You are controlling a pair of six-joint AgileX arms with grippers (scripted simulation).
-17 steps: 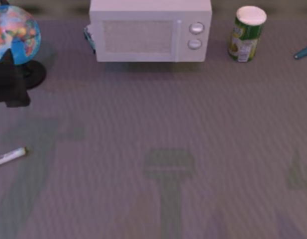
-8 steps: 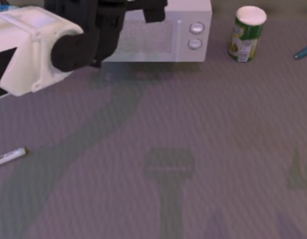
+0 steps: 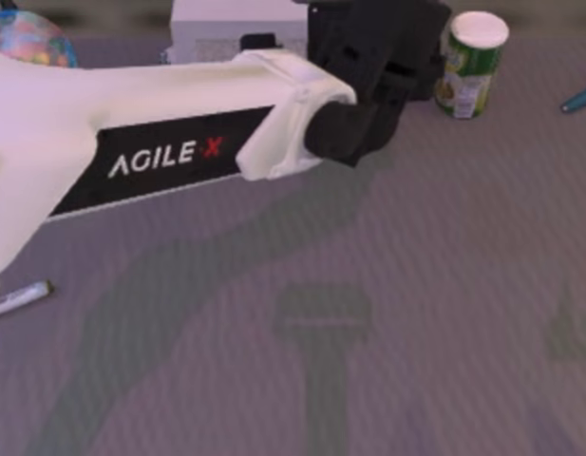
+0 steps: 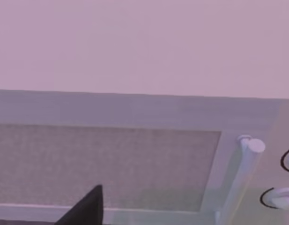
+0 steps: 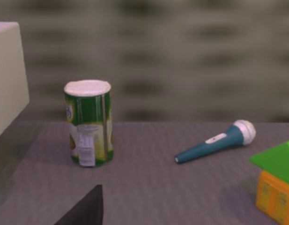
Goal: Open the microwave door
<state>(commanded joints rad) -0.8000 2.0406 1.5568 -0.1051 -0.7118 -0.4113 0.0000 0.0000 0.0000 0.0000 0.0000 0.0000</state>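
Grey table (image 3: 444, 285), left gripper (image 3: 383, 57) now over microwave (image 3: 226, 19) front, jaws' state unclear

The microwave (image 3: 237, 21) is set at the top centre of the frame, largely covered by the left arm (image 3: 160, 142). A can (image 3: 471, 65) is placed to its right, a globe (image 3: 28, 40) at upper left, a marker (image 3: 19, 297) at the left edge.

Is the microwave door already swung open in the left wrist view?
No. The microwave door lies flat and closed against the microwave, its handle beside the knobs.
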